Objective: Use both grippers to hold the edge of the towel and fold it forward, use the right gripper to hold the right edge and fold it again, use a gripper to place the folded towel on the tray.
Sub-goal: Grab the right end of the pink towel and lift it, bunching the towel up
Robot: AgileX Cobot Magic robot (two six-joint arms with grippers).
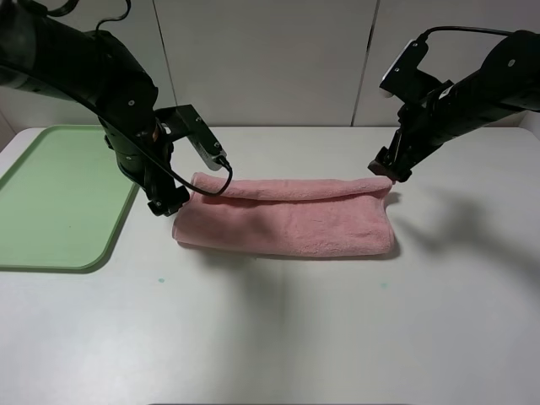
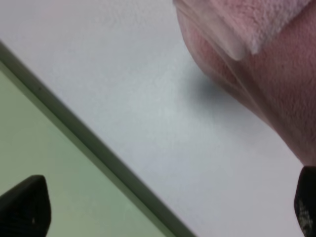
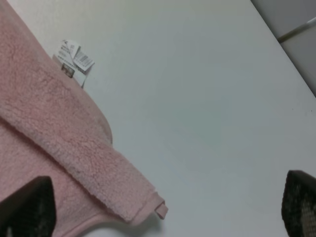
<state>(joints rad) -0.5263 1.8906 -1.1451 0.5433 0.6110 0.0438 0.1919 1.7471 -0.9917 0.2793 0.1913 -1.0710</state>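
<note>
The towel (image 1: 287, 218), folded into a long strip, lies on the table (image 1: 278, 337) beside the tray (image 1: 59, 198), the left gripper (image 1: 167, 202) and right gripper (image 1: 385, 165) both spread wide at its 2 ends, gripping nothing.

The salmon-pink terry towel (image 1: 287, 221) lies folded into a long, thick band across the middle of the table, with the top layer's hem (image 1: 295, 195) running near its far long side. A white label (image 3: 74, 58) sticks out at its far long side. The left gripper (image 1: 169, 204) sits at the towel's left end and the right gripper (image 1: 382, 167) at its far right corner, both spread wide and gripping nothing. The light green tray (image 1: 51, 202) lies flat to the left, apart from the towel.
</note>
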